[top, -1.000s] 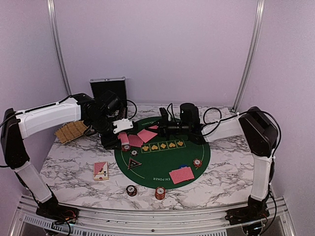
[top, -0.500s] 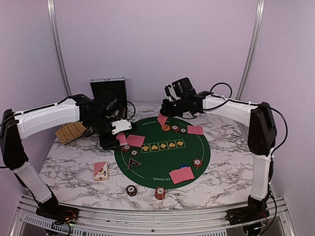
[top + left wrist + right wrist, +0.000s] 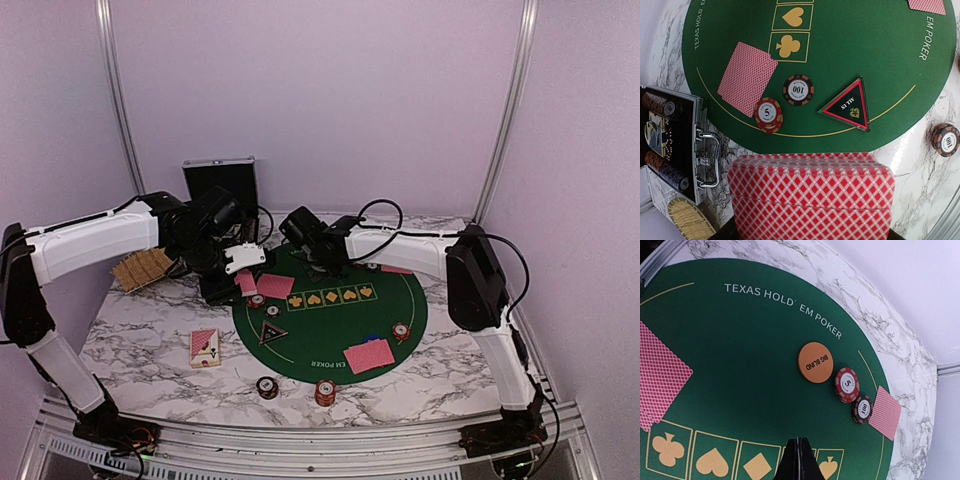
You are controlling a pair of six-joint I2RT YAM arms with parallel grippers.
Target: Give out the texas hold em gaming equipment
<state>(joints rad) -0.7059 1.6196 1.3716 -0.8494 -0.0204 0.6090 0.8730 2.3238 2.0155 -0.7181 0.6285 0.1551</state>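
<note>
Top cam: left gripper pinches the red deck at the green mat's left edge. Marble table, lilac walls. Left wrist: deck cut off at the bottom, fingers hidden behind it. Right wrist: right gripper pressed together over the mat, near the orange button.

the white marbled desk carries a round green felt mat in its middle, with an open silver case at the far left and a tan woven piece near it (what it is cannot be told). on the bare marble lie a pack of cards left of the mat, a dark chip stack and a red chip stack just off its near rim. a red-backed card straddles the far right rim.
</note>
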